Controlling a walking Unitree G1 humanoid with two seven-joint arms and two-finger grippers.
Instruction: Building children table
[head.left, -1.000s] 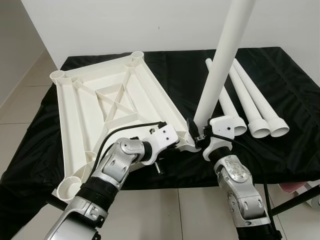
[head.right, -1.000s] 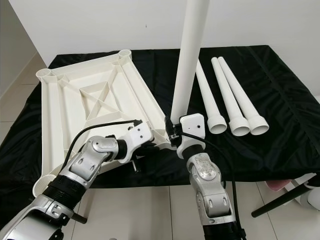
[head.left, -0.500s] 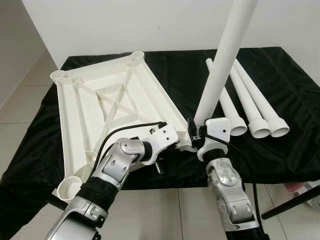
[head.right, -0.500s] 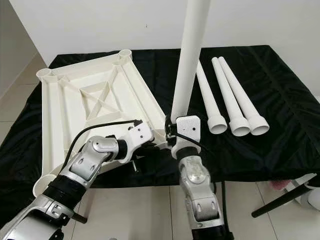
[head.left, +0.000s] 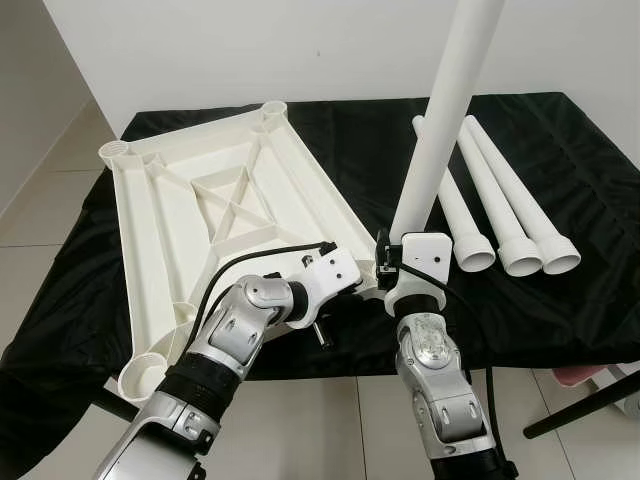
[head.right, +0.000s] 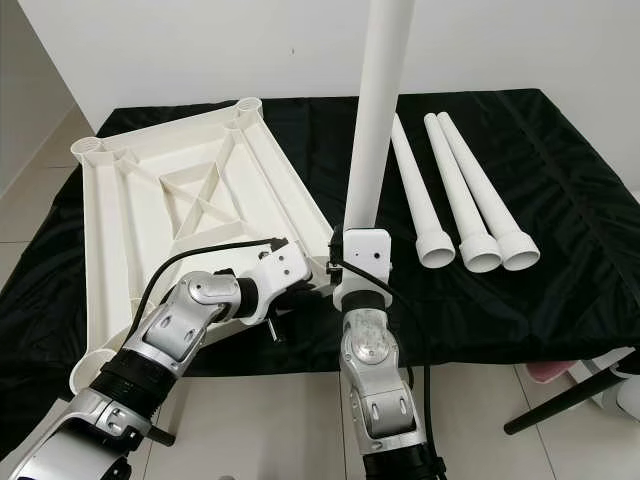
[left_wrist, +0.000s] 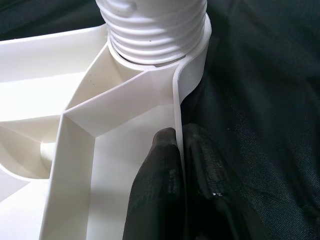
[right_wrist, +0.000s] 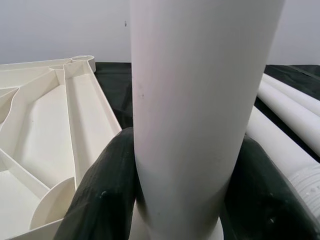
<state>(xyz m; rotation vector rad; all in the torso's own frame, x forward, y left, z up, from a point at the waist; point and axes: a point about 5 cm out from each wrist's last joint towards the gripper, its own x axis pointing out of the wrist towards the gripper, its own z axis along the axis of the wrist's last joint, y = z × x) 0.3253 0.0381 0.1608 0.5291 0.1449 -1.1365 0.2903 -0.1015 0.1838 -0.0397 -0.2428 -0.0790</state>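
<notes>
A white table top is laid upside down on a bench covered with a black cloth, its ribbed underside facing up and its near left corner hanging past the bench edge. The left pincer is closed on the thin side wall of the table top, one black finger on the inner face and one on the outer face, just short of the corner socket ahead of it. In that socket the threaded end of a white leg is seated, the ridges of the thread being seen just above the socket rim. The leg is held upright, leaning slightly, by the right pincer, whose two black fingers are pressed against opposite sides of the tube near its lower end. The right pincer is placed immediately beside the left one, at the near right corner of the table top. To the right of the right pincer, three more legs are laid side by side on the cloth, their wide ends toward the robot
</notes>
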